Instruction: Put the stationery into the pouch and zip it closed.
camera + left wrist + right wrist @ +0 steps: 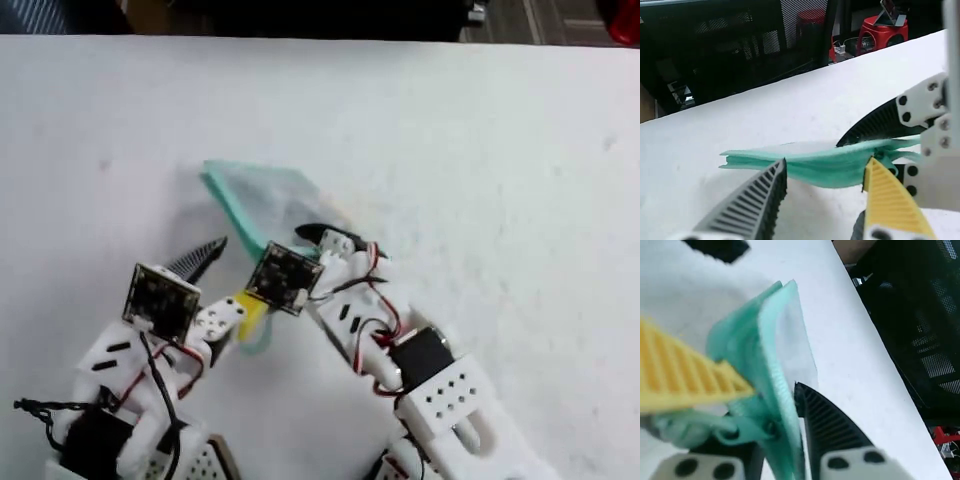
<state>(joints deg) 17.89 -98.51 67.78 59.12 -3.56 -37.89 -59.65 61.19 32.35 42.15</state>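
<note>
Left gripper (826, 164) wide open, touching pouch (765, 158).

**Mint-green pouch (262, 198) held above white tabletop (480, 150)**
The soft pouch, with see-through mesh sides and a teal border, is held tilted above the tabletop. Its near end, where the teal zipper pull (735, 432) hangs, is pinched in the right claw (786, 392).

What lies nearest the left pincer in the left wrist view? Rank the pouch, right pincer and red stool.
1. The pouch: above the table, just ahead.
2. The right pincer: behind the pouch, gripping it.
3. The red stool: beyond the table's far edge.
</note>
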